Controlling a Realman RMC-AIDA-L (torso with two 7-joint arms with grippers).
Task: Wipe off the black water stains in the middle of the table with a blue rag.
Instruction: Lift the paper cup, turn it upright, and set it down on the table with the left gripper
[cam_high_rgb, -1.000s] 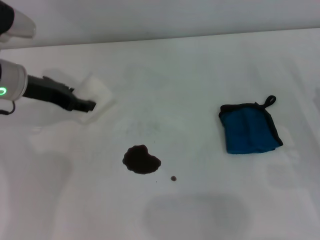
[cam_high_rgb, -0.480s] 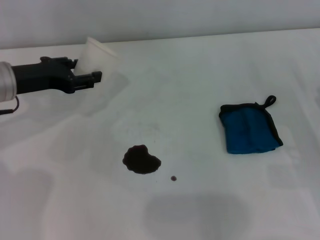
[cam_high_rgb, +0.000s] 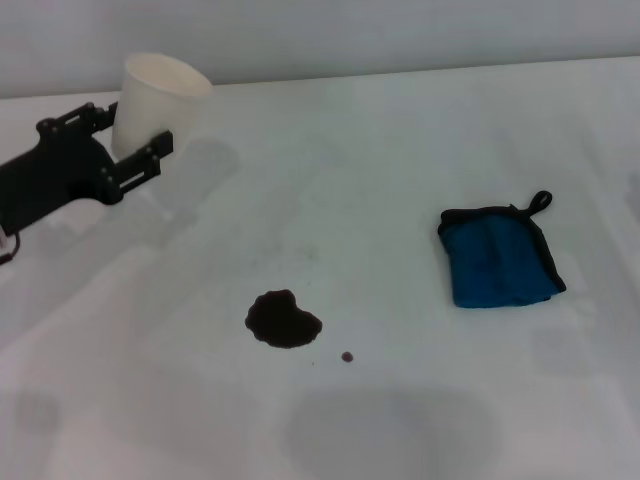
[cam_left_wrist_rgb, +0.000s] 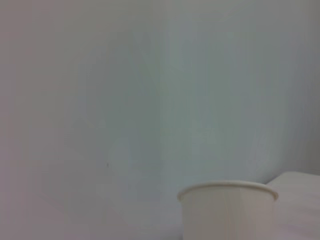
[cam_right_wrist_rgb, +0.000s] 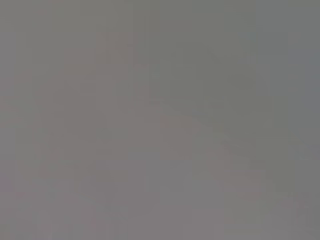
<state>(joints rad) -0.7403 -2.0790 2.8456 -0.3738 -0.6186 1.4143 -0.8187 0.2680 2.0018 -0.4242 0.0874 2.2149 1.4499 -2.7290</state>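
Observation:
The black water stains (cam_high_rgb: 284, 319) lie as a dark blotch in the middle of the white table (cam_high_rgb: 380, 180), with a tiny dark dot (cam_high_rgb: 347, 356) beside it. The blue rag (cam_high_rgb: 498, 257), folded, with black edging and a loop, lies on the table to the right of the blotch. My left gripper (cam_high_rgb: 130, 145) is at the far left, raised, shut on a pale cup (cam_high_rgb: 156, 102) held upright; the cup also shows in the left wrist view (cam_left_wrist_rgb: 228, 209). My right gripper is out of view.
The table's far edge (cam_high_rgb: 400, 70) meets a grey wall behind. The right wrist view shows only plain grey.
My left gripper has lifted the cup from a tilted pose near the table and turned it upright. The stains and the rag have not moved.

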